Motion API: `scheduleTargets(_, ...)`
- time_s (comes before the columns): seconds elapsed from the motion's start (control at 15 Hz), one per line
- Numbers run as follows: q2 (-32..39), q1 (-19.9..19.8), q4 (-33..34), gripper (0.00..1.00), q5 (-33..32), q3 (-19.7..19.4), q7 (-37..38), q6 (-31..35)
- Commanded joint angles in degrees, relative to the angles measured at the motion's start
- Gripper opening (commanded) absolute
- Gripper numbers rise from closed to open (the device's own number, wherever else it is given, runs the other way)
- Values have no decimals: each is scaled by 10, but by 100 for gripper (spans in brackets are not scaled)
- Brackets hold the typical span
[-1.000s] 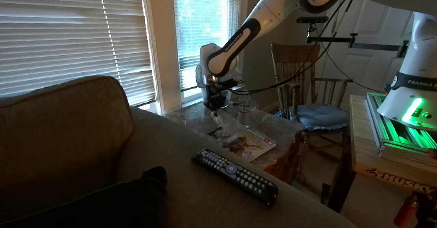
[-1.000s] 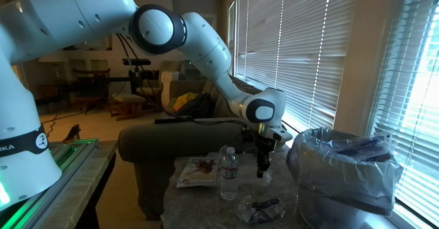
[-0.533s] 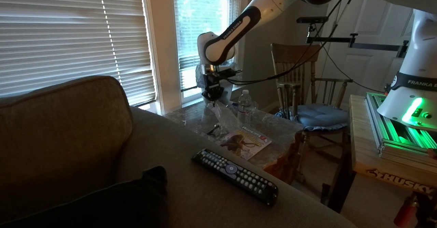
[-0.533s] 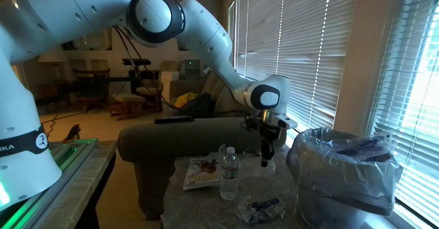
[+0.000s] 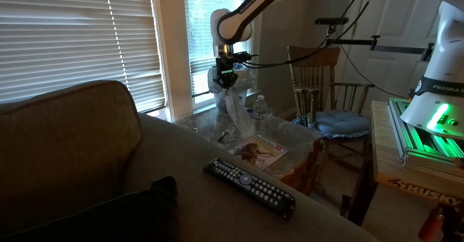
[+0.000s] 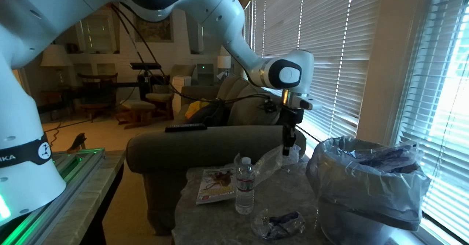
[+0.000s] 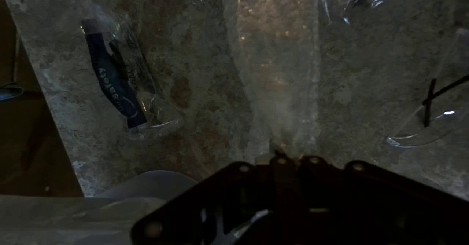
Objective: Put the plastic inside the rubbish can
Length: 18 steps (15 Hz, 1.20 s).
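From the fingers (image 5: 225, 83) hangs plastic (image 5: 239, 115), its lower end indistinct.

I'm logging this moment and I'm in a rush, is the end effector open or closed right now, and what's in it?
End effector: closed, holding the clear plastic by one end, the rest hanging below.

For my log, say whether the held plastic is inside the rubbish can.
No: in an exterior view, the plastic hangs from the gripper, outside the rubbish can.
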Motion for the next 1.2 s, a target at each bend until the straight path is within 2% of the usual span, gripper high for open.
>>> scheduleTargets(0.0,-95,-5,-103,1,36,4,12,36)
scheduleTargets(0.47,-205,-25,-189,1,107,11,18,112)
scheduleTargets(0.73,-269,-49,-233,1,174,24,8,161)
scheduleTargets(1.13,-340,-75,-262,1,250,35,-2,205)
